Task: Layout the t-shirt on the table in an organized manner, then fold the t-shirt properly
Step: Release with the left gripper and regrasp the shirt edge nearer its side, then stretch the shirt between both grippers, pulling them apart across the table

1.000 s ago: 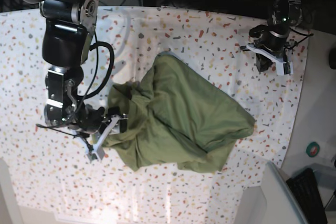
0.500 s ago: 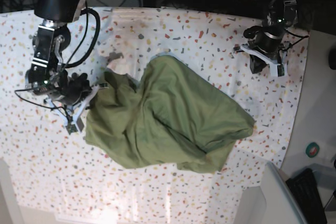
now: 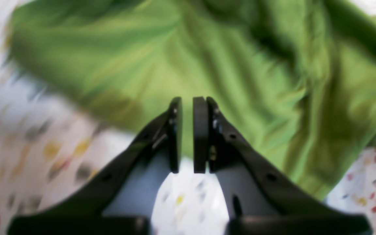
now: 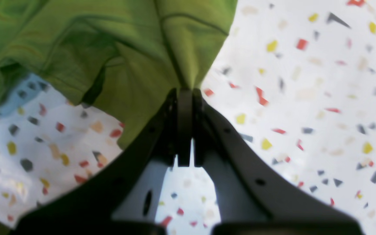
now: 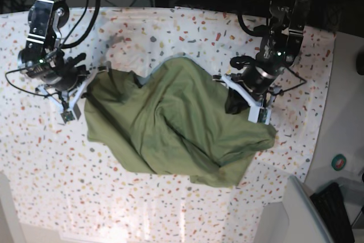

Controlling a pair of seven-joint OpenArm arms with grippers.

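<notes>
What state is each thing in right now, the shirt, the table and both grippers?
t-shirt: crumpled in a heap, not laid flat or folded.
table: partly covered by the t-shirt.
right gripper: shut on a pinch of t-shirt edge.
left gripper: jaws a narrow gap apart, empty, over the t-shirt's other side.

Bright even light, left wrist view blurred
</notes>
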